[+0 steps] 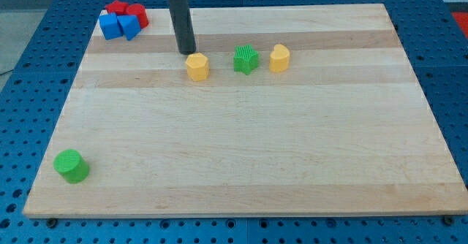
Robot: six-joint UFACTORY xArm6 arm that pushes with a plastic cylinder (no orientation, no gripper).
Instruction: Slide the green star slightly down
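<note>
The green star (246, 59) sits on the wooden board (241, 164) near the view's top centre. A yellow hexagon block (197, 66) lies to its left and a yellow block (279, 58) to its right, the three in a rough row. My tip (187, 52) touches the board just up and left of the yellow hexagon, about 80 pixels left of the green star. The dark rod rises from it toward the view's top.
Two red blocks (128, 12) and two blue blocks (119, 27) cluster at the board's top left corner. A green cylinder (71, 165) stands near the bottom left corner. A blue perforated table surrounds the board.
</note>
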